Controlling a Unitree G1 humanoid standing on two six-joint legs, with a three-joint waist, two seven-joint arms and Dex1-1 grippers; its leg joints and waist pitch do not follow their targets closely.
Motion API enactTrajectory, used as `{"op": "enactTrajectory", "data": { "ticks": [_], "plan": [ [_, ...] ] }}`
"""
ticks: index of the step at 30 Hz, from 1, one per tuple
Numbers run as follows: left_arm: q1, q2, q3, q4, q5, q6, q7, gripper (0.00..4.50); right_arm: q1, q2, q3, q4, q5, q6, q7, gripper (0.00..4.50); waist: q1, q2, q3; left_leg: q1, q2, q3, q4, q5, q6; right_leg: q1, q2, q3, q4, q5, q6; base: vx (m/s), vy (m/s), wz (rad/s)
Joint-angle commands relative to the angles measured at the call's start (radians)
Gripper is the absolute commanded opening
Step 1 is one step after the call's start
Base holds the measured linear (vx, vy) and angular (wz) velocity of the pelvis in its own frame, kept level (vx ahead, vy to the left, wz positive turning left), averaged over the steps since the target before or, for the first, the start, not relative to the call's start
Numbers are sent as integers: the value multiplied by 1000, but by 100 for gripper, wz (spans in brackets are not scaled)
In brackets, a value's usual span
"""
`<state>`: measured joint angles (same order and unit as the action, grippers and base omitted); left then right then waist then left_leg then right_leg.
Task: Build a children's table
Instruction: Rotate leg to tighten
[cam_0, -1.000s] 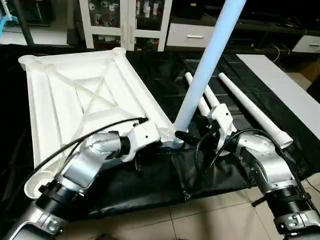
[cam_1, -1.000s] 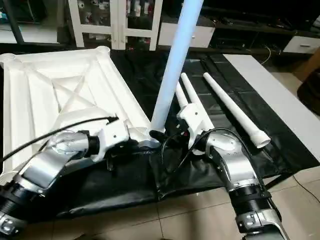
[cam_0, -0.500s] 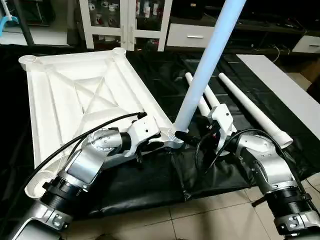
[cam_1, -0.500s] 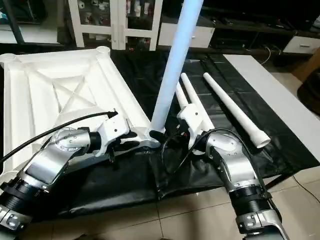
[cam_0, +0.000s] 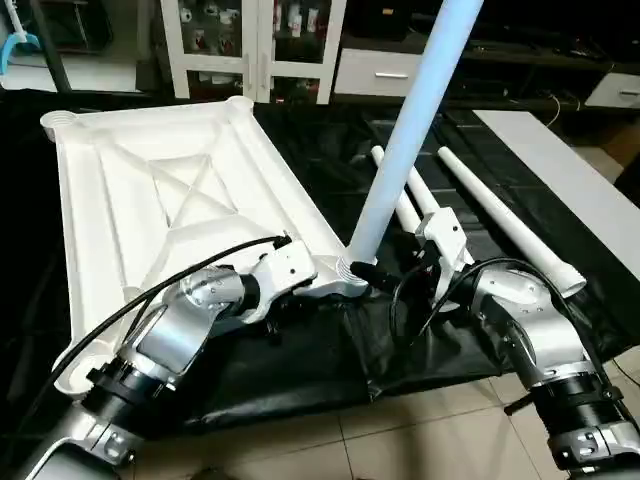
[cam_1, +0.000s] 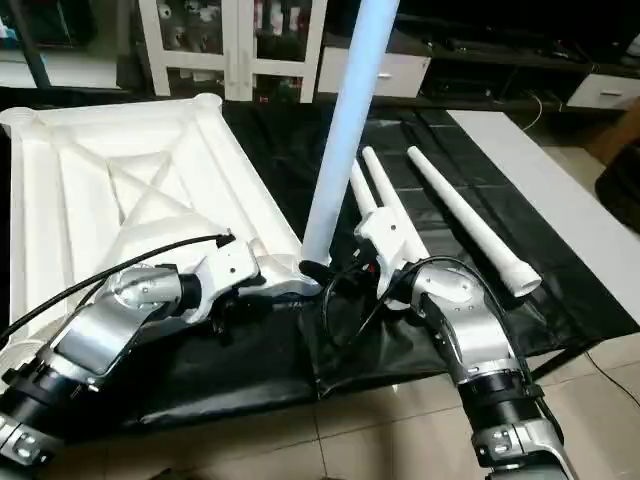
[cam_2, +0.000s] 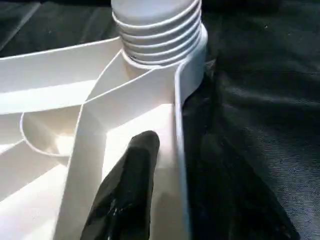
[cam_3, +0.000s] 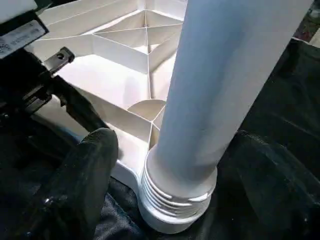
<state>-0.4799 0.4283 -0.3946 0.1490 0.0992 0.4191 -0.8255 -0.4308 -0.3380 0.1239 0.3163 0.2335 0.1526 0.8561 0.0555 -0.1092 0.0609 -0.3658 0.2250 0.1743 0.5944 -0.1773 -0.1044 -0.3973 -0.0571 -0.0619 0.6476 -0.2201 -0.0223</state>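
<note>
Left of centre in the head view, our left claw (cam_0: 318, 287) pinches the tabletop (cam_0: 150, 200) rim just beside the near corner socket (cam_0: 345, 275). The standing leg (cam_0: 405, 140) rises from that socket to the upper right, its threads only partly in. Right of it, our right claw (cam_3: 165, 180) is spread around the leg's base without touching; the leg's tip is cut off.

A black sheet (cam_0: 300, 150) covers the work table ahead of both hands and bunches into folds just below them. Beige floor tiles (cam_0: 420, 440) lie nearer than the hands. A white cabinet with glass doors (cam_0: 255, 45) stands far beyond them.
</note>
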Motion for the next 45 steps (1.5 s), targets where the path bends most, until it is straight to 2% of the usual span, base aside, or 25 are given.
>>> {"op": "enactTrajectory", "data": {
  "ticks": [1, 3, 6, 7, 8, 10, 11, 13, 14, 19, 22, 23, 25, 29, 34, 35, 42, 43, 45],
  "plan": [
    [-2, 3, -9, 18, 8, 18, -3, 147, 10, -15, -26, -19, 6, 3, -1, 386, 0, 27, -72, 13, 12, 2, -58, -112, 11, 57, -64, 52, -71, 15, -202, 0, 0, 0],
    [-2, 4, -10, 14, 8, 23, -4, 147, 11, -15, -28, -19, 6, 2, -2, 386, -1, 26, -71, 13, 13, 2, -59, -127, 7, 56, -64, 51, -73, -3, -200, 0, 0, 0],
    [-2, 14, -22, 13, 17, 35, -19, 111, 13, -15, -30, -22, 7, 2, -5, 386, -1, 25, -71, 13, 12, 1, -59, -130, 5, 56, -64, 51, -74, -12, -198, 0, 0, 0],
    [4, 26, -34, 9, 27, 41, -34, 111, 15, -14, -32, -24, 8, 2, -9, 386, -2, 35, -71, 14, 12, 1, -60, -134, 2, 55, -64, 52, -74, -4, -199, 0, 0, 0],
    [4, 27, -35, 9, 28, 41, -35, 106, 15, -14, -32, -25, 8, 2, -9, 386, -2, 31, -72, 13, 12, 0, -60, -135, 2, 56, -63, 51, -74, -1, -200, 0, 0, 0],
    [11, 45, -56, 6, 45, 60, -49, 88, 18, -12, -37, -27, 10, 2, -17, 386, -2, 30, -71, 12, 10, 1, -60, -138, 5, 56, -64, 51, -75, -14, -198, 0, 0, 0],
    [13, 52, -64, 7, 53, 64, -53, 76, 19, -11, -39, -28, 11, 3, -19, 386, -1, 40, -72, 13, 11, 0, -60, -140, 3, 56, -65, 51, -73, -16, -198, 0, 0, 0],
    [16, 59, -69, 10, 60, 72, -53, 63, 21, -9, -41, -32, 12, 5, -24, 386, -4, 35, -71, 11, 9, 0, -61, -155, 3, 56, -63, 51, -78, -45, -192, 0, 0, 0],
    [18, 59, -66, 13, 60, 71, -48, 57, 24, -8, -43, -35, 14, 6, -26, 386, -4, 38, -71, 11, 9, 0, -61, -157, 3, 56, -64, 51, -78, -52, -190, 0, 0, 0],
    [19, 85, -57, 51, 82, 45, -30, 23, 54, -2, -57, -78, 33, 28, -43, 386, -8, 41, -71, 13, 9, -1, -63, -177, 2, 53, -62, 50, -83, -83, -181, 0, 0, 0],
    [20, 102, -42, 70, 87, 35, -24, 12, 75, 4, -62, -102, 45, 56, -55, 386, -13, 49, -64, 17, 8, -4, -68, -239, -7, 49, -62, 48, -94, -172, -170, 0, 0, 0],
    [21, 103, -31, 71, 83, 39, -17, 3, 83, 5, -61, -109, 45, 57, -57, 386, -16, 47, -59, 22, 7, -6, -70, -306, -15, 45, -65, 47, -106, -282, -149, 0, 0, 0],
    [23, 109, -17, 63, 72, 43, -21, 2, 99, 11, -59, -129, 49, 64, -63, 386, -17, 48, -58, 24, 7, -9, -70, -327, -19, 42, -66, 47, -111, -331, -137, 0, 0, 0],
    [26, 122, -6, 66, 69, 30, -22, 1, 120, 19, -56, -150, 46, 68, -75, 386, -21, 54, -59, 19, 8, -14, -75, -328, -22, 43, -66, 46, -110, -328, -132, 0, 0, 0],
    [21, 132, 8, 86, 54, 13, -27, 1, 126, 32, -65, -162, 42, 82, -119, 386, -22, 53, -59, 22, 6, -13, -75, -333, -22, 40, -65, 47, -111, -329, -135, 0, 0, 0],
    [23, 132, 10, 89, 53, -5, -24, 1, 127, 36, -69, -162, 36, 80, -137, 386, -23, 57, -59, 23, 7, -13, -75, -331, -24, 38, -65, 47, -111, -320, -136, 0, 0, 0],
    [36, 102, 49, 62, 16, -20, -1, 1, 118, 46, -92, -162, 31, 92, -179, 386, -21, 57, -61, 23, 8, -10, -74, -308, -26, 40, -64, 50, -105, -264, -157, 0, 0, 0],
    [35, 97, 56, 56, 18, -23, 20, 1, 114, 49, -95, -157, 30, 97, -190, 386, -22, 52, -61, 22, 9, -9, -74, -305, -24, 40, -64, 50, -104, -259, -157, 0, 0, 0],
    [35, 99, 60, 56, 14, -40, 21, 1, 110, 50, -88, -147, 21, 93, -199, 386, -21, 54, -59, 21, 7, -9, -74, -301, -21, 40, -64, 50, -104, -262, -155, 0, 0, 0]
  ]
}}
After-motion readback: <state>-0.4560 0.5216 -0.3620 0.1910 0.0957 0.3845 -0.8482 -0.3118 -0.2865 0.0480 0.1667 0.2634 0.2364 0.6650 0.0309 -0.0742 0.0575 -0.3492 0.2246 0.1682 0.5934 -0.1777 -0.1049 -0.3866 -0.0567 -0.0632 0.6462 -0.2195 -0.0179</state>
